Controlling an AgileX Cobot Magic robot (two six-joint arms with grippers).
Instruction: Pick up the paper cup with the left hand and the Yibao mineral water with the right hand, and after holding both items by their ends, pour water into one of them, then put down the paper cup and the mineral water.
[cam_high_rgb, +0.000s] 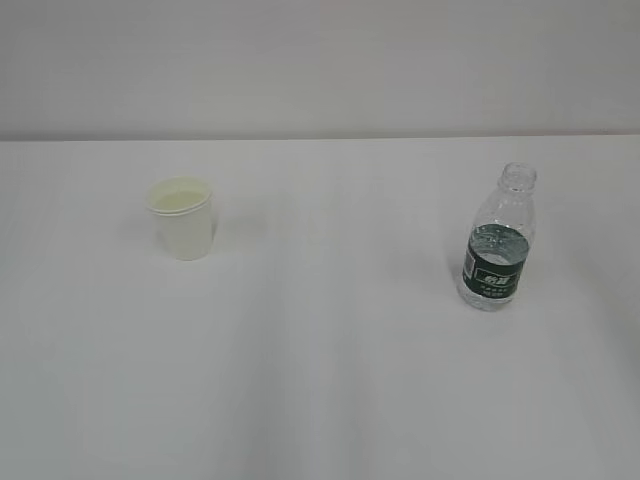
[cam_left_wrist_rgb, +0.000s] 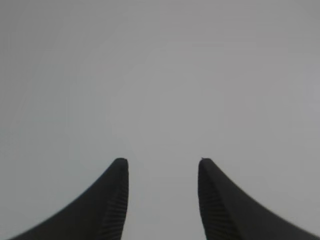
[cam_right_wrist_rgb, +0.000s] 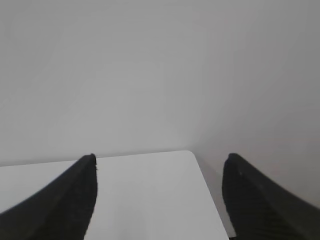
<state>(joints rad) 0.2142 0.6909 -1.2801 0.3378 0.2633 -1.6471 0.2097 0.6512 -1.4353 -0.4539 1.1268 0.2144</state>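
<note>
We see the paper cup (cam_high_rgb: 181, 218) standing upright on the left part of the white table (cam_high_rgb: 320, 380), its rim up and its pale yellowish inside showing. Well apart from it, on the right part of the table, the Yibao mineral water (cam_high_rgb: 499, 240) also stands upright, a clear ribbed bottle with a dark green label around its middle and no cap on its neck. Nothing touches either of them, and neither arm appears in the exterior view.

In the left wrist view we find the left hand (cam_left_wrist_rgb: 162, 165) with its two black fingers parted by a moderate gap, nothing between them, only a plain grey surface ahead. In the right wrist view the right hand (cam_right_wrist_rgb: 160, 159) has its fingers spread wider, also with nothing in them; beyond them we see a corner of the white table and a pale wall (cam_right_wrist_rgb: 150, 75) behind.
</note>
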